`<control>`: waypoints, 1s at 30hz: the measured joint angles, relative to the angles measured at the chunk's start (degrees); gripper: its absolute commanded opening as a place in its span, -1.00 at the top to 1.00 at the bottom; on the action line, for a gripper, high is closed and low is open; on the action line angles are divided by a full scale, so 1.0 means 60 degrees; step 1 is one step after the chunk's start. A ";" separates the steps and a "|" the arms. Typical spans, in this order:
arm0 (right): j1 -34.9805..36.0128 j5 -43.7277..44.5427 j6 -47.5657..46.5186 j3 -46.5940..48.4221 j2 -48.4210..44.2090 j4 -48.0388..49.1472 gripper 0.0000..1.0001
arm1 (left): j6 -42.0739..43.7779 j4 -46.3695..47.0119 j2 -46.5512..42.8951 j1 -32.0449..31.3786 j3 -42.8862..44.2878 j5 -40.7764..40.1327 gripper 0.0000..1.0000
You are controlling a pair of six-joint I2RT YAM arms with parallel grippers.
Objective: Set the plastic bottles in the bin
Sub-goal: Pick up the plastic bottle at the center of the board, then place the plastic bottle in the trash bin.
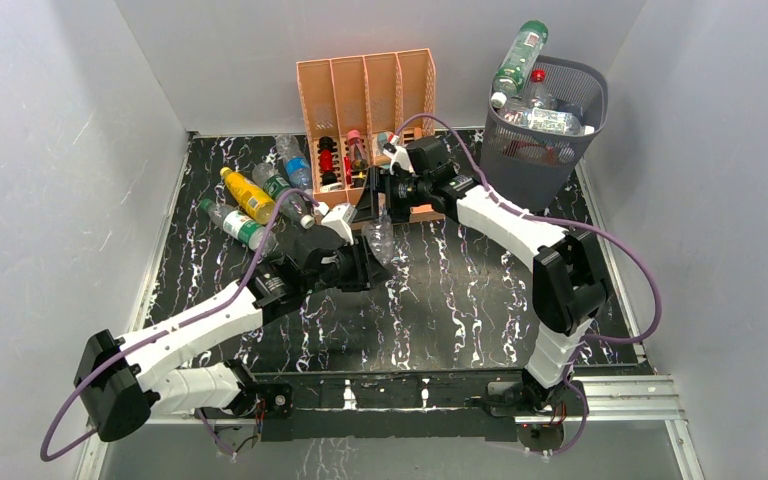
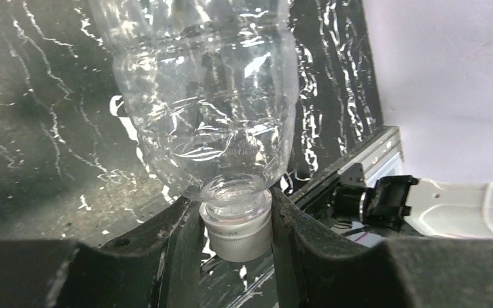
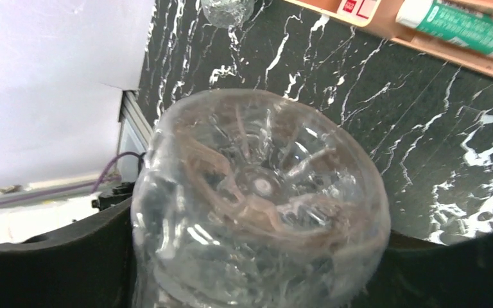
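Observation:
A clear plastic bottle (image 1: 381,236) hangs over the middle of the table between both grippers. My left gripper (image 1: 365,268) is shut on its white cap (image 2: 239,234), one finger on each side of the neck, and the body (image 2: 205,96) points away. My right gripper (image 1: 380,197) reaches from the far side; its fingers (image 3: 70,263) press both sides of the bottle's base (image 3: 257,192). Several more bottles (image 1: 250,205), yellow, green and clear, lie in a pile at the back left. The dark mesh bin (image 1: 588,78) stands at the back right with a green bottle (image 1: 520,55) sticking out.
A peach four-slot organizer (image 1: 365,85) with small red and black items stands at the back centre, just behind my right gripper, and its edge (image 3: 423,45) shows in the right wrist view. White walls enclose the table on three sides.

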 measured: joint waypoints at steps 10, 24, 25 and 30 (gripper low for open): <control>0.0222 0.0987 -0.0084 0.1326 -0.0015 -0.1483 -0.03 | 0.0339 -0.0069 0.0259 -0.0015 0.0288 -0.0729 -0.38; -0.4306 0.3381 -0.1960 0.5843 -0.0302 -0.2965 -0.04 | 0.0801 -0.0503 -0.0659 -0.0015 0.0503 -0.1639 -0.96; -0.4612 0.3738 -0.2033 0.5898 -0.0441 -0.2936 -0.04 | 0.0845 -0.0514 -0.0623 -0.0015 0.0528 -0.1639 -0.96; -0.5078 0.5617 -0.2663 0.5927 -0.1191 -0.2393 -0.04 | 0.1115 -0.0579 -0.0284 -0.0015 0.0896 -0.1636 -0.96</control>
